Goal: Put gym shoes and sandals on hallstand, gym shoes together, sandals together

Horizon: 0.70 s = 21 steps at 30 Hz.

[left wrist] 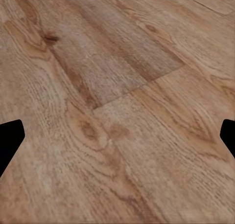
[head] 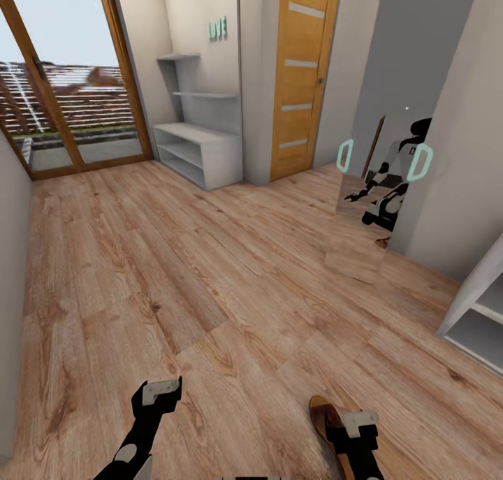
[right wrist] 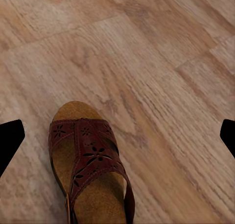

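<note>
Ahead, a corridor of brown wood-plank floor (head: pixel 175 270) runs toward a glass door (head: pixel 70 82) at eleven o'clock. The pale grey hallstand (head: pixel 199 151), with its open shelves and floating ledges, stands against the far wall at twelve o'clock, well apart from the robot. An orange door (head: pixel 304 75) sits just to its right, and a mirror (head: pixel 391 179) at two o'clock reflects the robot.

Low in the head view, the left gripper (head: pixel 158 390) hangs over bare planks at seven o'clock. The right gripper (head: pixel 358 424) sits at five o'clock, directly over one maroon sandal (head: pixel 325 413) lying flat on the floor. No gym shoes are visible.

Judging by this, the step in hand is picking up a sandal, and it is not yet grasped. The next move calls for lowering the right gripper and closing on the strap or side edge.

From the head camera the sandal is mostly hidden under the gripper. The right wrist camera shows it plainly (right wrist: pixel 88 170): a cut-out flower strap and tan cork footbed, with the two dark fingertips (right wrist: pixel 11 138) spread wide, well clear of it. The left wrist camera shows wood grain between its own wide-spread fingertips (left wrist: pixel 11 138), holding nothing.
</note>
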### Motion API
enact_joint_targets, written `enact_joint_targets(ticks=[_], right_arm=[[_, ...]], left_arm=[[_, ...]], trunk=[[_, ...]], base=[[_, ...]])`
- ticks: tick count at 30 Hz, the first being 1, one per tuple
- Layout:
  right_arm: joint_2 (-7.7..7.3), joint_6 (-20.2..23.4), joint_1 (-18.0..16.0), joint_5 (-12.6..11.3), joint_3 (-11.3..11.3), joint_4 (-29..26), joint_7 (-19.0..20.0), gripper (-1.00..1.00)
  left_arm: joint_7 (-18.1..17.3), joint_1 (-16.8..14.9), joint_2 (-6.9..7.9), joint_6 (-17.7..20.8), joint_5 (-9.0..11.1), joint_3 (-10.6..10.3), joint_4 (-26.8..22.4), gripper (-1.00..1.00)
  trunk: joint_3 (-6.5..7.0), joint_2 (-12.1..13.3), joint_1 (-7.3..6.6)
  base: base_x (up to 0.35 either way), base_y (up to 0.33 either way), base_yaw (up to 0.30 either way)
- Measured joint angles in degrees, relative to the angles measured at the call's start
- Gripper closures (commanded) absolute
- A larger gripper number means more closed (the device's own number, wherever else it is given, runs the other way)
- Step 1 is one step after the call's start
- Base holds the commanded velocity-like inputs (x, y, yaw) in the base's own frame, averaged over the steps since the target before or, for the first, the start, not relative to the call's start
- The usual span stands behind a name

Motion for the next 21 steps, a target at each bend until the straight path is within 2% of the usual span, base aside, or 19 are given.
enact_joint_targets(ticks=[9,21], right_arm=[[-0.63,-0.06,0.0,0.24,0.76,0.16,0.97,-1.0],[-1.65,-0.08,0.02,0.28,1.23,0.33,2.39,-1.0]], left_arm=[[-1.0,-0.04,0.41,0.02,0.0,0.0,-0.04,-1.0],[-4.88,-0.09,0.98,0.03,0.0,0.03,-0.05,-1.0]], trunk=[[-0.75,0.0,0.0],[-1.8,0.0,0.0]], base=[[0.0,0.0,0.0],[0.0,0.0,0.0]])
